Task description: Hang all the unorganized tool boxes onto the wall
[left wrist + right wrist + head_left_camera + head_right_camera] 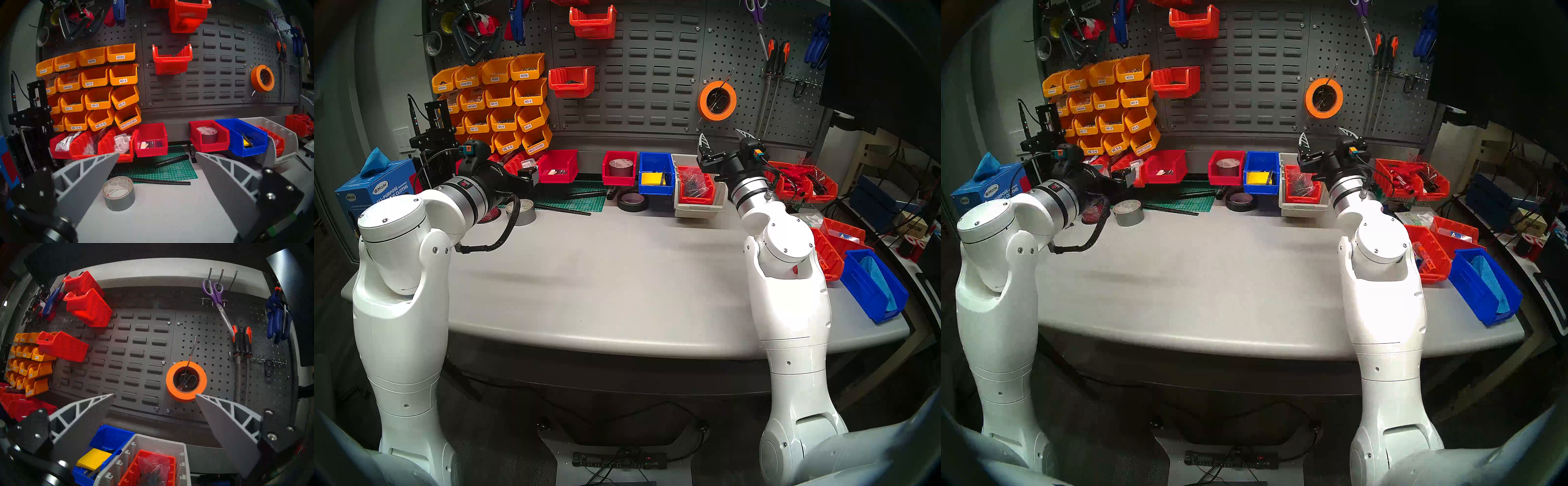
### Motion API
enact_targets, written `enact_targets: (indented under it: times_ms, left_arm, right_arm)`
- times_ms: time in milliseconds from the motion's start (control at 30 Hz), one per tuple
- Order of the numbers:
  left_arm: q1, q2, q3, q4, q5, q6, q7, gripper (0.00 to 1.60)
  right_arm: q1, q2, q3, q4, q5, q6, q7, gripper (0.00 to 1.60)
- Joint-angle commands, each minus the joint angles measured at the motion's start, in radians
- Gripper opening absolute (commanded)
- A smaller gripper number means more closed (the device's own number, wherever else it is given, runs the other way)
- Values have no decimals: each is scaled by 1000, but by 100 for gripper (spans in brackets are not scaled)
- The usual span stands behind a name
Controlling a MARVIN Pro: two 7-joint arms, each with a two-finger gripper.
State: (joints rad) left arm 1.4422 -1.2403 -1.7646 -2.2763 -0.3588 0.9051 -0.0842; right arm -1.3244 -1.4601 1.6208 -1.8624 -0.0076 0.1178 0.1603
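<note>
Your right gripper (723, 137), spread and empty, sits nearest the red bin (695, 188), just above-right of it.

Workshop corner, artificially lit.
A grey bench (619, 271) fills the centre; dark floor below at six o'clock, a power strip (619, 461) on it, cluttered shelving (884, 203) at three o'clock.

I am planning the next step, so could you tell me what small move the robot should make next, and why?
Probably bring the open, empty right gripper back, right and down toward a red bin on the bench at the right. Orange-red bins already hang on the louvred wall panel, which has free slots, while this red one is not yet hung.
</note>
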Motion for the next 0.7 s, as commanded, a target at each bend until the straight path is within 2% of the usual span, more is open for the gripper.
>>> enact_targets:
  times_ms: [0,400,667]
  left_arm:
    - [-12,0,0,-11,0,-8,0,160]
    - [-12,3,0,-11,-3,-9,2,160]
    - [-12,4,1,-11,-5,-10,4,160]
  right_arm:
    - [-95,-1,22,-118,4,65,-5,160]
    - [-196,-38,42,-229,-28,136,-76,160]
    - [-270,-59,66,-269,-53,168,-123,160]
